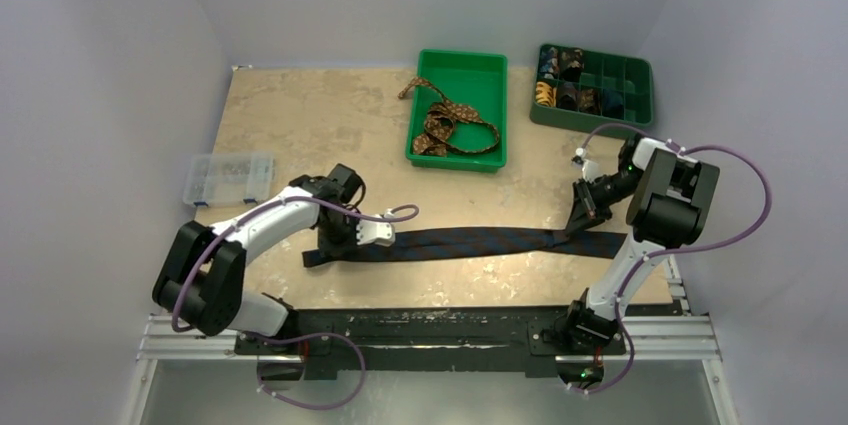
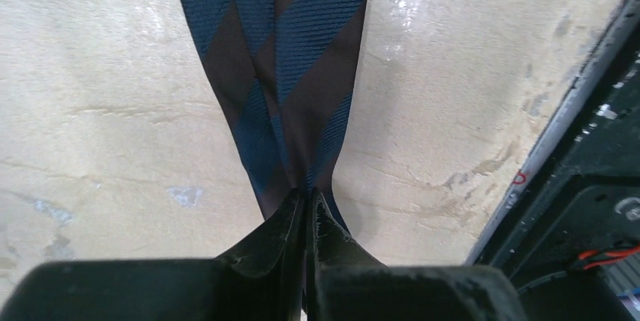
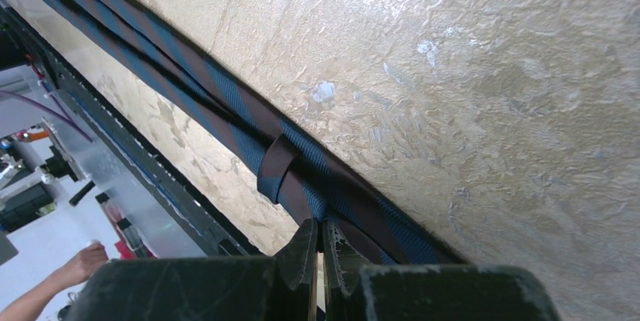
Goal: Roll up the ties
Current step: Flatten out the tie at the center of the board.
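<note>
- Striped tie (image 1: 480, 242): lies stretched along the near edge of the table (image 1: 300, 115).
- Left gripper (image 2: 308, 199): jaws clamped on the tie's left end, fabric bunched.
- Right gripper (image 3: 318, 226): jaws together, tips at the tie's right end; grip unconfirmed.
- Brown tie (image 1: 445, 125): loose in the green tray (image 1: 480, 75).

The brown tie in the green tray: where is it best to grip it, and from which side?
Probably the loose end of the brown tie, from above: it lies across the green tray left rim, apart from the tangled heap, so it should lift free.
</note>
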